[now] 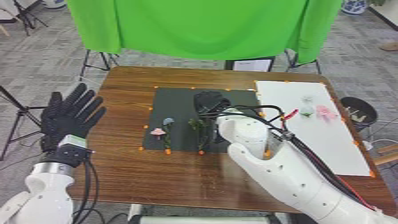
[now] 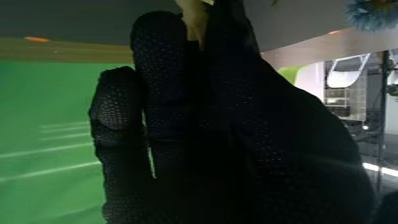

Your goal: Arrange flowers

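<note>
Two mats on the brown table (image 1: 124, 170): one dark mat (image 1: 178, 105), one white mat (image 1: 342, 155). Dark mat, flowers: one bluish flower (image 1: 169, 121), one pink flower (image 1: 157, 132) just beside it, plus one green leafy stem (image 1: 195, 123) near the right hand (image 1: 211, 102). White mat: three flower heads close together, one whitish (image 1: 308, 99), one pale blue (image 1: 306, 111), one pink bloom (image 1: 326, 113). Right hand is over the dark mat, pinching one pale yellow piece (image 2: 192, 17) between thumb and finger in the wrist view; can't tell if it's petal or stem. Left hand (image 1: 64, 117) open, fingers spread, beside the table's left edge. Right arm (image 1: 275, 167) crosses both mats and hides part of each. Also around: one green cloth (image 1: 195, 30) past the far edge, one black bin (image 1: 358, 110) by the right edge.
</note>
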